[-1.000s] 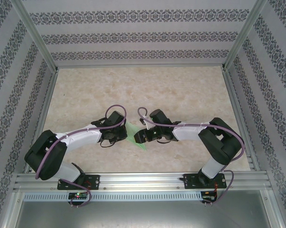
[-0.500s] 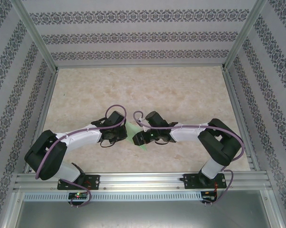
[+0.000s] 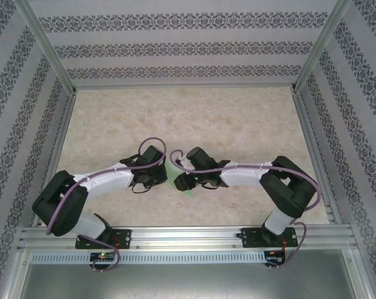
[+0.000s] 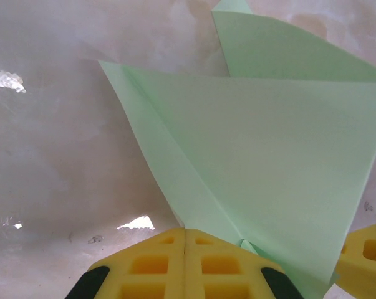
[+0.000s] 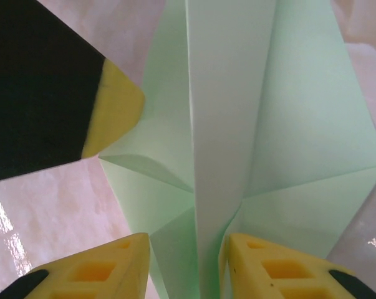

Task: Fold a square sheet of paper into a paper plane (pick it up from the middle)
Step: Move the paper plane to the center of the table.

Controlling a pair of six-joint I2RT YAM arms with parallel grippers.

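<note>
The pale green paper plane (image 5: 300, 118), a half-folded sheet with a raised centre ridge and flared wings, hangs between my two grippers just above the table (image 3: 237, 118). From above, its green shows as a sliver (image 3: 174, 169) between the wrists. My left gripper (image 4: 185, 232) is shut, and a creased edge of the paper (image 4: 269, 174) runs into the seam of its yellow fingertips. My right gripper (image 5: 188, 240) is open and straddles the centre ridge, one yellow finger (image 5: 106, 268) on each side. From above, the left gripper (image 3: 164, 172) and right gripper (image 3: 180, 181) nearly meet.
The left gripper's black and yellow finger (image 5: 113, 106) sits close to the paper's left wing. A right finger (image 4: 365, 249) shows at the paper's lower right corner. Aluminium frame rails (image 3: 188, 235) and patterned walls (image 3: 181, 47) bound the marbled table.
My right gripper has moved left toward the left gripper and onto the paper, and its jaws have narrowed around the ridge. The left arm has stayed still, shut.
</note>
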